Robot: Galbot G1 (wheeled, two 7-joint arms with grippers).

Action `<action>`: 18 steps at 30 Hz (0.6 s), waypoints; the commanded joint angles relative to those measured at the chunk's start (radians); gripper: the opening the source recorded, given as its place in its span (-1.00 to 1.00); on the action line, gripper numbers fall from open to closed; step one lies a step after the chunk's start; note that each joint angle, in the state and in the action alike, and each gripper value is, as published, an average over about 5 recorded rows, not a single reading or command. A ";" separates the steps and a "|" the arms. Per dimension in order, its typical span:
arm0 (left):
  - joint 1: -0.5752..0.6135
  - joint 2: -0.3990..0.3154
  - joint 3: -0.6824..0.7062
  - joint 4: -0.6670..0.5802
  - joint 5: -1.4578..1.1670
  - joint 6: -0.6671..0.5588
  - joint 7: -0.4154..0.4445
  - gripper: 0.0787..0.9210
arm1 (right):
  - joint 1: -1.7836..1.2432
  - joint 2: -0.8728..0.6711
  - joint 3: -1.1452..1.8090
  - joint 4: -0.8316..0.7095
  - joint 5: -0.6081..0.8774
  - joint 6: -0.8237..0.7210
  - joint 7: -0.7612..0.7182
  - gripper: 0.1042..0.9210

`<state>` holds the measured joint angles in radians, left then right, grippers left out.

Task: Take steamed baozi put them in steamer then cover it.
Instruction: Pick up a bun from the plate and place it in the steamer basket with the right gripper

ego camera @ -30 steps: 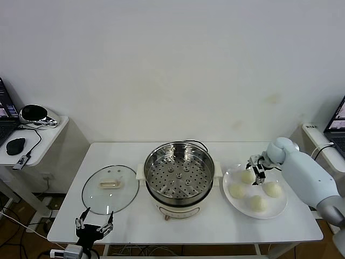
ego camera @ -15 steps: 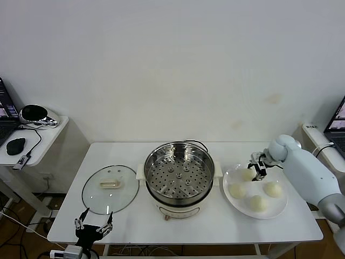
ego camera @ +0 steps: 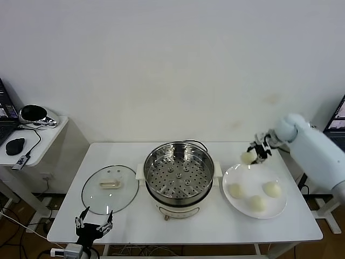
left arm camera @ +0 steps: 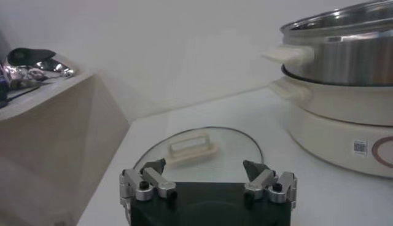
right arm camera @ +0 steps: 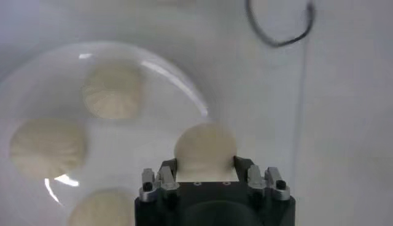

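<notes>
Step in hand, as I judge it: carry the 1st bun to the steamer; do it w/ a level, unhurried sweep toward the bench centre, keep the squeeze light so the soft dough isn't dented, clear the steel rim before lowering, let go only once the bun sits low over the perforated tray.

Right gripper [ego camera: 257,154] hangs above the back-right part of the bench, over the far rim of the white plate [ego camera: 273,208]; its fingers are closed on 1 baozi [right arm camera: 205,150]; the bun sits between the 2 fingers, 1 on each flank, bulging out past the tips, clear of the plate.

3 more baozi [ego camera: 257,203] lie on the plate near the right edge; steamer [ego camera: 179,175] stands mid-bench, tray bare, no buns in it yet; glass lid [ego camera: 110,188] lies flat toward the left edge, beside the steamer.

Left gripper [left arm camera: 207,178] is parked low at the front-left corner, just off the bench edge, fingers spread, holding nothing.
</notes>
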<state>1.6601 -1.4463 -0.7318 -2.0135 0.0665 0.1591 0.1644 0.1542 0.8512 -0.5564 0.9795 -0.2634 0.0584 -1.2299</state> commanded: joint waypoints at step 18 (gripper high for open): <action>0.031 -0.025 -0.028 -0.048 0.001 -0.028 -0.014 0.77 | 0.291 0.461 -0.181 -0.147 0.105 0.770 -0.141 0.20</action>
<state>1.6786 -1.4613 -0.7519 -2.0481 0.0655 0.1368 0.1517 0.4137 1.1691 -0.6958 0.8556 -0.1406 0.4871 -1.3545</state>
